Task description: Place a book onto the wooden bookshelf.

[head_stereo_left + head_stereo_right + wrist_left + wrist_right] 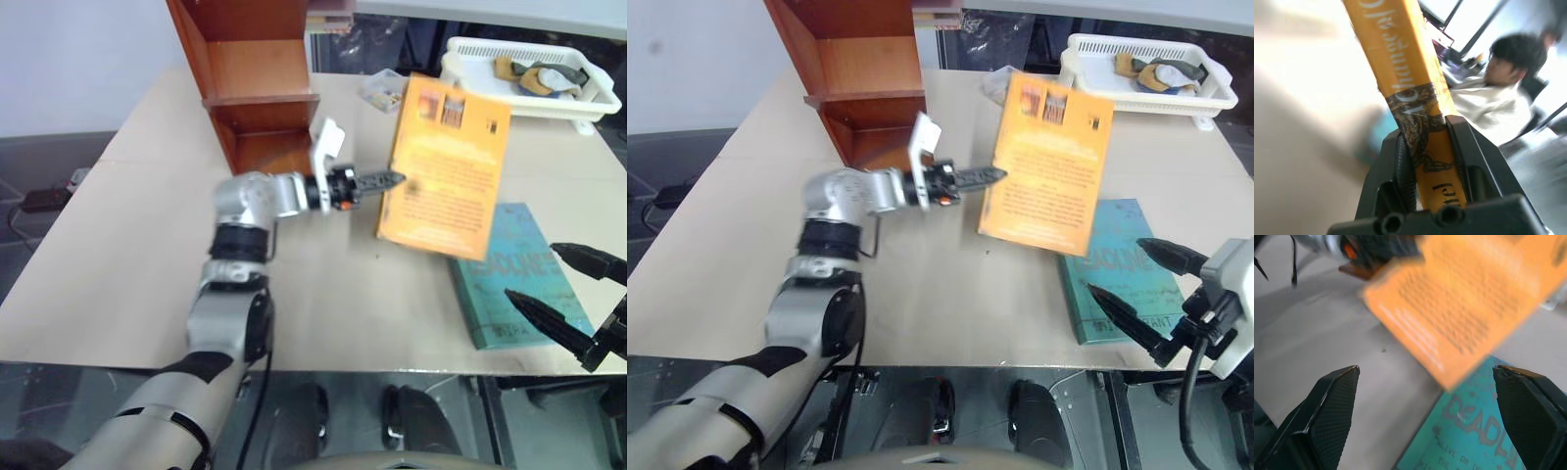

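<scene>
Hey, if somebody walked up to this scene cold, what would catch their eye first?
The orange-yellow book, held up off the table, its spine edge pinched in the left gripper, just right of the wooden bookshelf. Next, a teal book lying flat on the table beneath it, with the right gripper open over it. A white basket sits at the far right corner.

Bare table (147, 255) lies open between the book (446, 166) and the wooden bookshelf (255, 78).

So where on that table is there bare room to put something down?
The table is bare on the left, in front of the wooden bookshelf, and between the left tool and the near edge. The right is crowded: orange book, teal book, white basket.
</scene>
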